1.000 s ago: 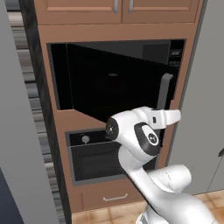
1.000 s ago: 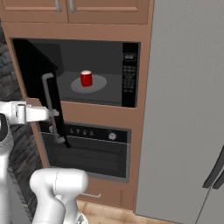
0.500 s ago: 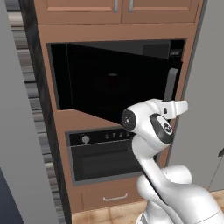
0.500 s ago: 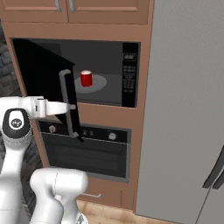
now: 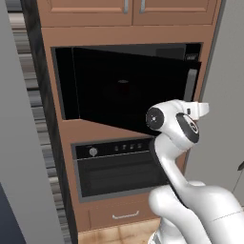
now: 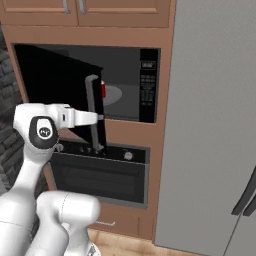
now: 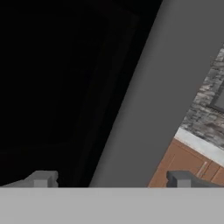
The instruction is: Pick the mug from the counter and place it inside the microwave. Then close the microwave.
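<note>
tool [image 7: 111, 178] spread wide, holding nothing, fingertips [image 7: 41, 178] standing either side of the grey vertical handle [image 7: 148, 100] of the microwave door [image 5: 128, 90]. pressed close against the door's outer face in the right base view, tool [image 6: 100, 118] level with the lower half of the handle [image 6: 92, 107].

mug [image 6: 103, 90] already inside the microwave [image 6: 125, 85], seen as a red sliver just past the door edge, beyond the tool and a little above it, on the grey turntable [image 6: 120, 95]. first half of the task judged done; closing step in hand, door roughly half swung.

to do it well: push, no need to clamp. keep contact on or just beside the handle, far from the hinge, where the leverage is best. follow the door's arc rather than driving straight ahead, so the fingertips do not slide off the bar. keep the wrist clear of the oven [image 6: 100, 172] below the tool and the cabinet frame [image 5: 119, 35] above. ease off near the end, then press the door flush with the button panel [image 6: 148, 85] beyond the tool. withdraw straight back so the open fingers do not snag the handle and drag the door open again.
</note>
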